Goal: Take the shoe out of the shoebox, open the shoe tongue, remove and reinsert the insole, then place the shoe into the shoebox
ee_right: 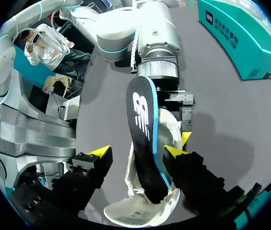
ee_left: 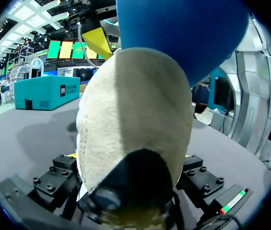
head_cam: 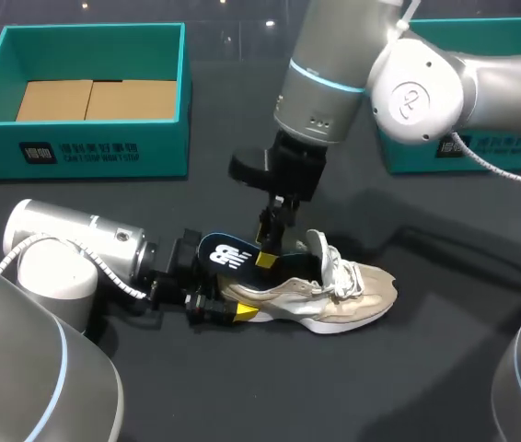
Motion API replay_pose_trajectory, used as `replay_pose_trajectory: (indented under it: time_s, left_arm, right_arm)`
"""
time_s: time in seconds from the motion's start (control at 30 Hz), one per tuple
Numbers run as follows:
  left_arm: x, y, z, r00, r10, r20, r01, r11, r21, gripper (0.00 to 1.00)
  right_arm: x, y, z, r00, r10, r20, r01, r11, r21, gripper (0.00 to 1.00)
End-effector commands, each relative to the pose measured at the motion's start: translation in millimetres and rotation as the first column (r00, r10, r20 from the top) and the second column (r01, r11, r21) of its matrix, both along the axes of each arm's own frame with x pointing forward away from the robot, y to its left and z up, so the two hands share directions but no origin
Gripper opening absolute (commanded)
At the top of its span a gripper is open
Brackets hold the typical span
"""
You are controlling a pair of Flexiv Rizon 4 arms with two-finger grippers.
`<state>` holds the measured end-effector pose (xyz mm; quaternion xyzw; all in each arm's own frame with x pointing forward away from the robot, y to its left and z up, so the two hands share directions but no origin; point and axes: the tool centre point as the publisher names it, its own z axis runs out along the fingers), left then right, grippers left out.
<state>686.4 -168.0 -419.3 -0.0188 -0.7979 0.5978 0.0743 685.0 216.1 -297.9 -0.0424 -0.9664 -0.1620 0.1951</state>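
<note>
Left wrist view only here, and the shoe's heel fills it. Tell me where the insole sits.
Observer: The insole is partway out: its heel end is raised above the shoe, its front end inside.
Operator: Report the right arm.
Observer: The right arm hangs over the insole, jaws open, one on each side of it; one stands clear of it.
Operator: Check the shoebox.
Observer: The shoebox at the table's far left holds only cardboard.
</note>
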Motion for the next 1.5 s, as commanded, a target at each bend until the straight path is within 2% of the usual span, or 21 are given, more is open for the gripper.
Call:
replay_pose_trajectory:
  time_s: [0.03, 0.13, 0.2, 0.27, 0.3, 0.33, 0.5, 0.77, 0.83, 1.17, 1.23, 1.3, 1.5]
  left_arm:
    - [0.3, 0, -1, 1.000, 0.000, 0.001, 0.000, 1.000, 0.001, 0.00]
    - [0.3, 0, -1, 1.000, 0.000, 0.001, 0.000, 1.000, 0.001, 0.00]
    - [0.3, 0, -1, 1.000, 0.000, 0.001, 0.000, 1.000, 0.001, 0.00]
    - [0.3, 0, -1, 1.000, 0.000, 0.001, 0.000, 1.000, 0.001, 0.00]
    - [0.3, 0, -1, 1.000, 0.000, 0.001, 0.000, 1.000, 0.001, 0.00]
    - [0.3, 0, -1, 1.000, 0.000, 0.001, 0.000, 1.000, 0.001, 0.00]
    - [0.3, 0, -1, 1.000, 0.000, 0.001, 0.000, 1.000, 0.001, 0.00]
    - [0.3, 0, -1, 1.000, 0.000, 0.001, 0.000, 1.000, 0.001, 0.00]
    - [0.3, 0, -1, 1.000, 0.000, 0.001, 0.000, 1.000, 0.001, 0.00]
    - [0.3, 0, -1, 1.000, 0.000, 0.001, 0.000, 1.000, 0.001, 0.00]
    - [0.3, 0, -1, 1.000, 0.000, 0.001, 0.000, 1.000, 0.001, 0.00]
    - [0.3, 0, -1, 1.000, 0.000, 0.001, 0.000, 1.000, 0.001, 0.00]
    - [0.3, 0, -1, 1.000, 0.000, 0.001, 0.000, 1.000, 0.001, 0.00]
  right_arm:
    - [5.7, 0, -11, 0.999, -0.019, -0.036, 0.021, 0.999, 0.038, 0.72]
    - [7.3, -2, -13, 0.998, -0.037, -0.055, 0.040, 0.998, 0.053, 0.69]
    - [7.7, -2, -14, 0.997, -0.047, -0.065, 0.051, 0.997, 0.062, 0.71]
    - [8.1, -2, -15, 0.996, -0.055, -0.075, 0.061, 0.996, 0.072, 0.82]
    - [8.0, -2, -16, 0.995, -0.058, -0.083, 0.066, 0.994, 0.093, 0.93]
    - [7.7, -2, -18, 0.994, -0.061, -0.089, 0.070, 0.992, 0.103, 0.96]
    - [7.7, 0, -22, 0.991, -0.065, -0.119, 0.082, 0.986, 0.147, 0.94]
    - [8.7, 7, -28, 0.984, -0.065, -0.165, 0.099, 0.974, 0.202, 0.80]
    - [8.1, 9, -28, 0.983, -0.066, -0.173, 0.100, 0.974, 0.202, 0.79]
    - [-3.9, 14, -29, 0.978, -0.070, -0.198, 0.115, 0.968, 0.225, 0.67]
    - [-7.2, 13, -28, 0.977, -0.074, -0.201, 0.120, 0.966, 0.230, 0.62]
    - [-10.6, 13, -28, 0.976, -0.077, -0.205, 0.125, 0.965, 0.233, 0.51]
    - [-15.1, 14, -29, 0.973, -0.077, -0.216, 0.130, 0.962, 0.241, 0.47]
